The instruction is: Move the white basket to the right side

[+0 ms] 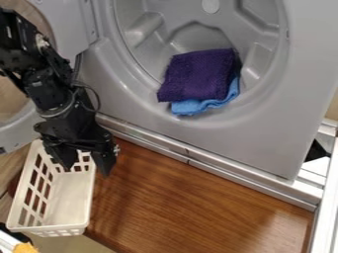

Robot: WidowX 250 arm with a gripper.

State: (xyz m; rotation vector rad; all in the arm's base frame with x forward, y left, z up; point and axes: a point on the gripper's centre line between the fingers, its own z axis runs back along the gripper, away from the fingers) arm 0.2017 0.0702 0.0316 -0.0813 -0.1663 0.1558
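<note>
One white basket [70, 197], task obj., lies at lower L of view, its long sides running from the arm down toward the bottom edge; holes in its walls, bare floor visible. Black arm [55, 94] enters at upper L; gripper [86, 171] hangs over the basket's upper end, fingers spread wide w/ a gap btwn tips, nothing seen clamped. One finger is over the basket's interior, the other by its R side; contact w/ the basket: cannot tell. Wood board [191, 212] spans lower ctr. to lower R, bordered above by a metal rail [224, 173]. Behind: gray laundry machine [264, 123], round door [17, 126] open at L. Purple towel [198, 74] sits atop a blue cloth [206, 105] at the drum opening.
</note>
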